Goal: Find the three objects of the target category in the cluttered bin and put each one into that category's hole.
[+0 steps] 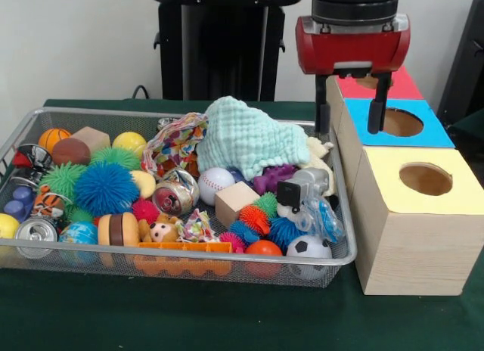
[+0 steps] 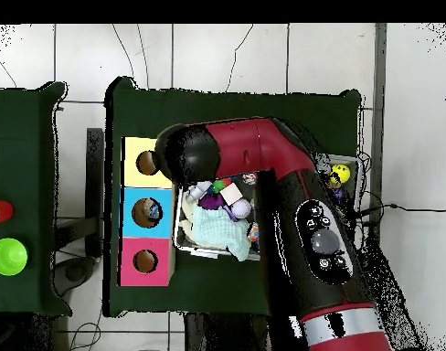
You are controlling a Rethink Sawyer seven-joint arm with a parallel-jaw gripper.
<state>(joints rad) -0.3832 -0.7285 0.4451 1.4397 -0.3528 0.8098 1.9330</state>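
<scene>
**Empty claw hangs by the yellow box, beside the crowded bin**

The wire bin (image 1: 344, 237) lies with its long axis across the front view, left to right, on the dark green tabletop (image 1: 227, 321). To its right a row of three wooden boxes runs away from the camera: the yellow-topped box (image 1: 401, 215) nearest, the blue-topped box (image 1: 439, 132) behind it, the red-topped box (image 1: 401, 85) farthest. Each has a round hole facing straight up.

The claw (image 1: 349, 101) hangs above the gap between bin and boxes, level with the yellow box. Its two dark fingers (image 1: 376, 105) point straight down, stand apart, and hold nothing.

Inside the bin, a mint-green knitted cloth (image 1: 253, 139) is heaped at the back, with a patterned cloth (image 1: 175, 143) to its left. Nearer the front are a blue spiky ball (image 1: 106, 188), a baseball (image 1: 216, 184), a wooden cube (image 1: 236, 202), a small football (image 1: 308, 249), a drinks can (image 1: 35, 234) on its side and an orange basketball (image 1: 53, 138).

A pale wall stands behind; the overhead view shows light floor tiles around the tabletop.

From above, the red and black arm (image 2: 309, 219) covers most of the bin, so little of its contents can be read there. The cloth hides whatever lies beneath it, and the target category cannot be told.
</scene>
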